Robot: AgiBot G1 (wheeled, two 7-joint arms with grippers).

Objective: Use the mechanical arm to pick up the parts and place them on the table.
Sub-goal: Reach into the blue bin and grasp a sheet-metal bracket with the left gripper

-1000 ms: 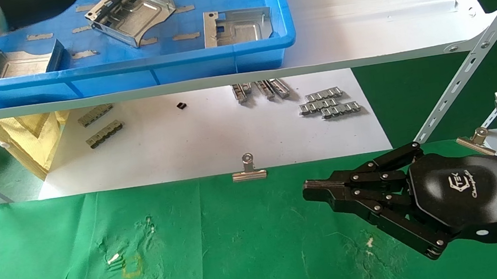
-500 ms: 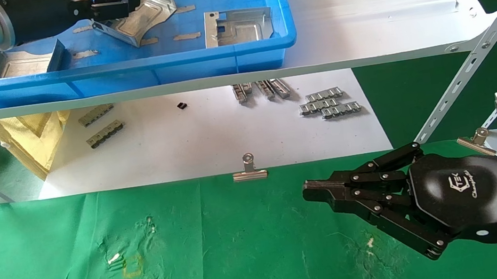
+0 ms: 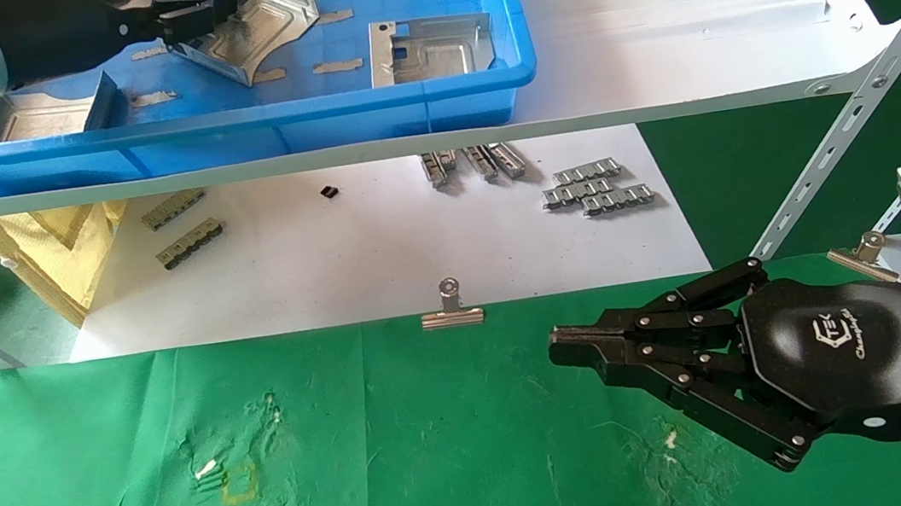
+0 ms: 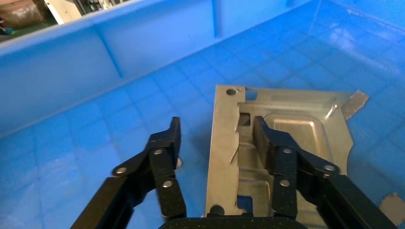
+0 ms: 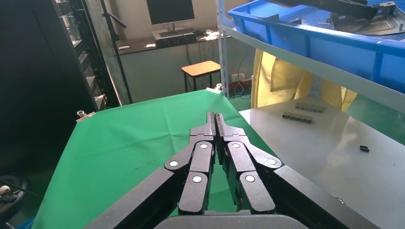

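Two black fingers of the left gripper stand spread on either side of the upturned edge of one part, one finger over the bare floor of the blue bin, the other over the plate's embossed recess; whether either pad touches the metal cannot be told. In the head view this left gripper reaches into the bin from the robot's left, over that tilted part. A second part leans near the bin's front right corner, and a third sits at the front left. The bin rests on a white shelf board.

Below the shelf, grey ridged strips lie on a white sheet, and a silver binder clip grips the edge of the green tabletop. The right gripper hangs over that tabletop at the robot's right, well apart from the bin, its fingers pressed together on nothing.
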